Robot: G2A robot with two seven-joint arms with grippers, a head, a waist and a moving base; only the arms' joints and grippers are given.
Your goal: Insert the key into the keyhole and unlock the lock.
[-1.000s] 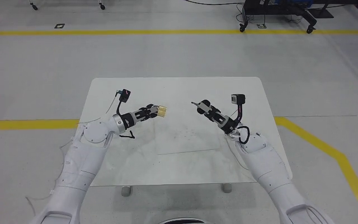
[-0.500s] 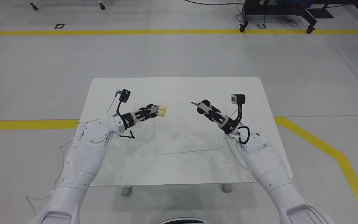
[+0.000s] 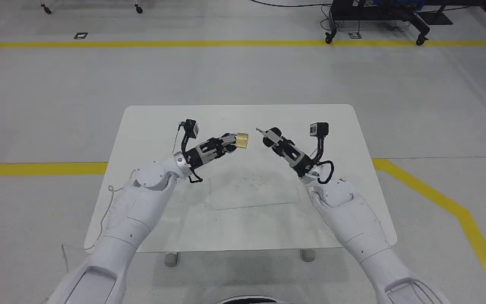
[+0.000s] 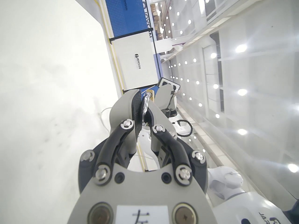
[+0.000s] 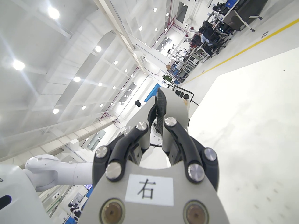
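Surface (image 3: 334, 121): white, with rounded corners; grey floor (image 3: 228, 68) with yellow lines lies around it on all sides.
Left pincer (image 3: 230, 142): clenched on the lock, raised above the far-middle part of the surface, well inside from every edge.
Lock (image 3: 241, 140): brass, sticks out from the left fingertips toward the right arm; in the left wrist view its shackle sits between the dark pads (image 4: 136, 103).
Right pincer (image 3: 269, 138): clenched on the key, facing the left one, also well away from the edges.
Key (image 3: 261, 132): thin, points toward the lock; near it, but apart.
Cart (image 3: 380, 15): dark wheeled frame on the floor beyond the far right corner, well apart from the surface.
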